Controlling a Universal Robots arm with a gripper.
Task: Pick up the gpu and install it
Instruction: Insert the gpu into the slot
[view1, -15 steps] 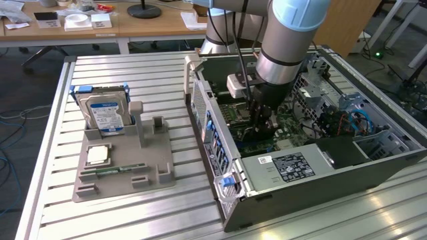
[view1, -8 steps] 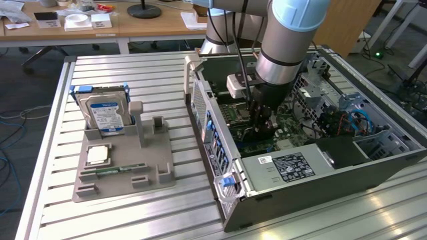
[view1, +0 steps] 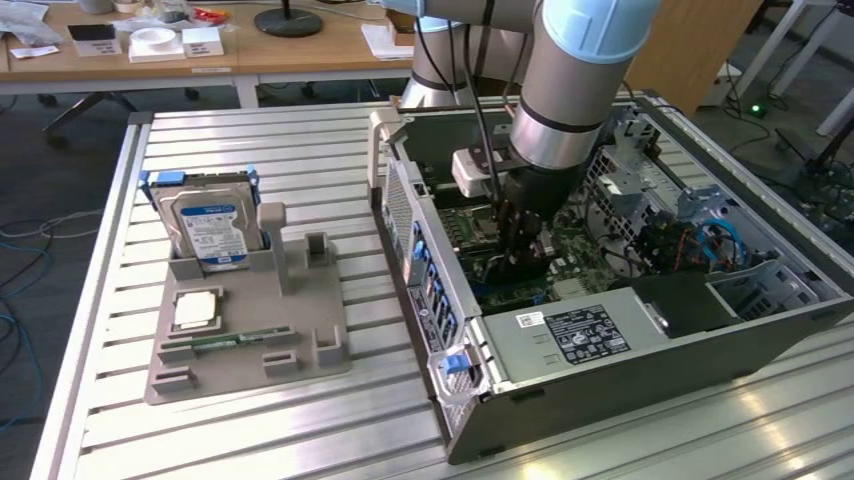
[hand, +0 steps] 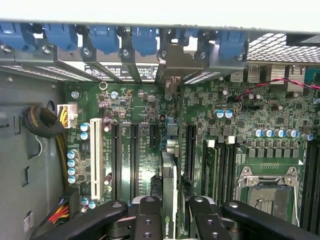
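Gpu (hand: 169, 195): held edge-on between the claw's fingers, standing upright over the motherboard (hand: 150, 107); in the wrist view it runs from the fingers toward the rear slot wall, ending at its silvery bracket (hand: 172, 62) among the blue slot clips (hand: 105, 37).
Claw (hand: 170, 215): clamped on the gpu, a finger on each flat face, the card filling the gap between them.
Claw, exterior view (view1: 523, 262): down inside the open case (view1: 747, 340), low over the board, near the case's middle.
Gpu vs slots: card sits in line with the long black slots (hand: 134, 155), between the slot pair beside the white slot (hand: 95, 155) and the slot nearer the memory; whether its edge is seated in a slot cannot be told.
Arm (view1: 574, 90): comes down from above into the case, blocking much of the board behind it in the exterior view.
Gpu, exterior view: hidden by claw and arm; cannot make it out.
Cut off: lower end of the gpu and the finger bases run out of the wrist view.
Cpu socket (hand: 265, 187): on the board, well to one side of the card.
Tray (view1: 240, 340): on the table at the exterior view's left, well apart from the case.
Hard drive (view1: 211, 222): upright in the tray's far end.
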